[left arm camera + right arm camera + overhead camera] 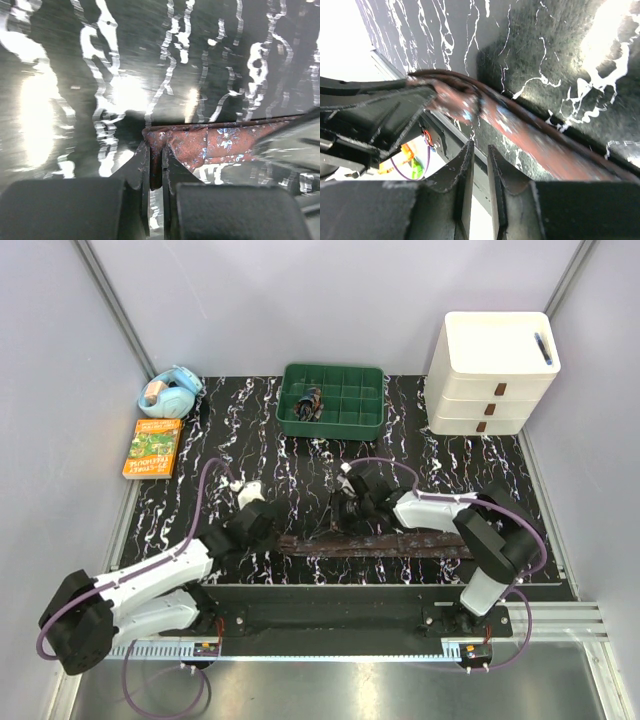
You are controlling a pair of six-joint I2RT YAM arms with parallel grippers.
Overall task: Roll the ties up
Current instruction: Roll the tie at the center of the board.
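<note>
One tie (pixel 380 543), dark brown with a reddish pattern, lies stretched left to right along the mat's near edge. My left gripper (pixel 270 530) is shut on its left end; in the left wrist view the cloth (pixel 220 142) is folded and pinched between the jaws of that gripper (pixel 155 152). My right gripper (pixel 346 512) hovers just behind the tie's left part. In the right wrist view that gripper (pixel 480 150) has its jaws nearly together with nothing between them, and the tie (pixel 530 135) runs diagonally past them.
A green compartment tray (pixel 345 425) at the back holds a small dark bundle (pixel 310 403). A white drawer unit (pixel 495 370) stands back right. Light blue headphones (pixel 170 392) and a book (pixel 153 448) lie at the left. The mat's front edge (pixel 400 585) is close to the tie.
</note>
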